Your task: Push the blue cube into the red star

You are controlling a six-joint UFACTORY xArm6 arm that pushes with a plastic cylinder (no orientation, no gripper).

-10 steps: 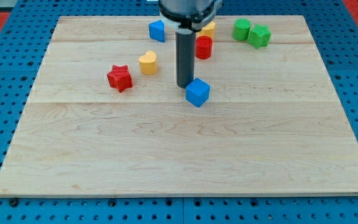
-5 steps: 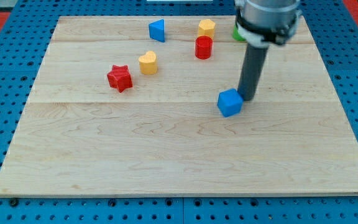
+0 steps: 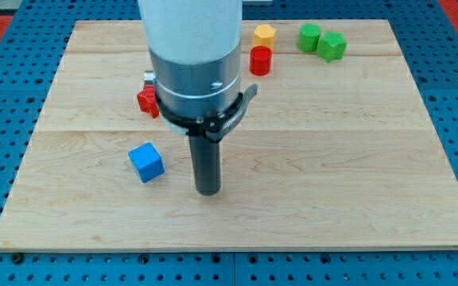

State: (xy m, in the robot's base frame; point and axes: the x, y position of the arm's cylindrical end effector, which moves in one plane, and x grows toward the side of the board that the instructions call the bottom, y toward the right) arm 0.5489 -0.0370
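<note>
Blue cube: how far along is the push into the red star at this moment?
Not finished. The blue cube sits apart from the red star, below it in the view, with bare board between them. My tip rests to the cube's right and slightly lower, not touching it. Left to do: get beneath the cube and push it toward the view's top into the star, which the arm partly hides.

Blue cube (image 3: 146, 162) below half-hidden red star (image 3: 146, 101)

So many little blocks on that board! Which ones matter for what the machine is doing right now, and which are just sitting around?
Part of the job:
blue cube
red star, partly hidden behind the arm
my tip, to the view's right of the blue cube, not touching it

Just lying about:
red cylinder
yellow block
green cylinder
green block
</note>
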